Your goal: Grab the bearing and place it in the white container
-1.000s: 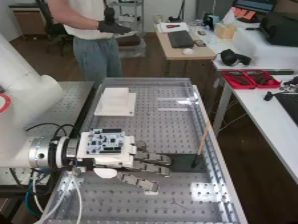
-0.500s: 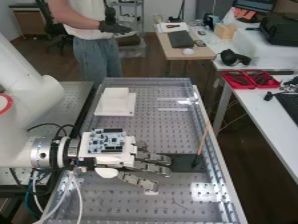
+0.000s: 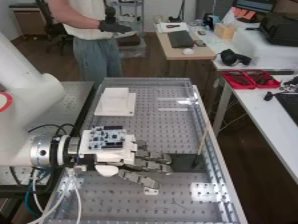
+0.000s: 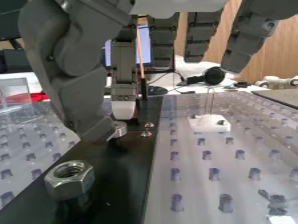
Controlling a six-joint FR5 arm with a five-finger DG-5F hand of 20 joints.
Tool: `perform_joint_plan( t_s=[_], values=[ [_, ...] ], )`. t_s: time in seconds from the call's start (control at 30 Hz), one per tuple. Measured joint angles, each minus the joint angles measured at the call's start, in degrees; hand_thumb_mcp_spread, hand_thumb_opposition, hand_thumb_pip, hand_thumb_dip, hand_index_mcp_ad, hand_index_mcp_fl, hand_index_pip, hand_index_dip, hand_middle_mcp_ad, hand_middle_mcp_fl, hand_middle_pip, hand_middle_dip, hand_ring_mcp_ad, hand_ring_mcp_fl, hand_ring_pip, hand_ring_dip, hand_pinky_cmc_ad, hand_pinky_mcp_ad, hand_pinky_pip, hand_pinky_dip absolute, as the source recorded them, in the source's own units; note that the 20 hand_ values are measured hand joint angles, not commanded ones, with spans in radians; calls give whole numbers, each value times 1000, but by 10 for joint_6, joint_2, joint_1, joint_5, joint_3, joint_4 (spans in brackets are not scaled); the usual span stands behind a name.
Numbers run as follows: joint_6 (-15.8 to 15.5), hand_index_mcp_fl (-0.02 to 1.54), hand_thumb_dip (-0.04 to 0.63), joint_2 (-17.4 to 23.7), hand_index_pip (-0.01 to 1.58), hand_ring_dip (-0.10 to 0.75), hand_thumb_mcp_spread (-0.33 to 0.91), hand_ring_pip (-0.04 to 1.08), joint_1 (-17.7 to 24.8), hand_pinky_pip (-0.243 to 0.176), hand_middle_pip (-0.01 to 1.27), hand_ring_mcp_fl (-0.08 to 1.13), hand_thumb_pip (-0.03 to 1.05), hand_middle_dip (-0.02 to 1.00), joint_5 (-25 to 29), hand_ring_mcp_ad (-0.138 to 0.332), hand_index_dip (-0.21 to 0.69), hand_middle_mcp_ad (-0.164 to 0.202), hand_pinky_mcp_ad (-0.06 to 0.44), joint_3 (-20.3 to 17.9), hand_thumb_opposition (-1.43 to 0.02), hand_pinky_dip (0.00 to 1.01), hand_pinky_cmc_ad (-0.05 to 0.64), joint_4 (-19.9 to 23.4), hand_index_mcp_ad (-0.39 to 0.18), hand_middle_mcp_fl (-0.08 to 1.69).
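The hand (image 3: 151, 166) hangs low over the bench (image 3: 100, 197), its fingers loosely extended and apart. Beside the thumb's tip, on the dark strip (image 4: 126, 175), sits the bearing (image 4: 120, 129) (partly hidden, so I name it warily), near a hex nut (image 4: 70, 179). The white container (image 3: 115, 102) lies well apart.

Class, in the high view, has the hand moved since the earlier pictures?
No, not noticeably: the hand stayed in about the same place over the bench.
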Motion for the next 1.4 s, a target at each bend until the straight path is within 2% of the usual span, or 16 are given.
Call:
perform_joint_plan(
  t_s=[0.3, 0.73, 1.07, 1.4],
  values=[
    [-6, 68, 314, 0, 1393, 51, 436, 96, 2, -63, 133, 3, 607, 175, -1, 140, 314, 75, 295, 1, -820, 178, 365, 0, -115, 23],
    [-49, 68, 314, 10, 1384, 51, 436, 96, 14, -59, 131, 3, 606, 175, 8, 131, 312, 70, 295, -15, -822, 178, 361, 16, -124, 19],
    [-80, 68, 314, 10, 1388, 51, 440, 96, 15, -59, 131, 3, 606, 171, 12, 129, 312, 68, 295, -10, -822, 178, 361, 1, -129, 23],
    [-84, 105, 314, 5, 1388, 51, 436, 96, 14, -59, 129, 5, 606, 171, 13, 124, 312, 68, 297, -5, -822, 178, 365, -4, -129, 19]
  ],
)
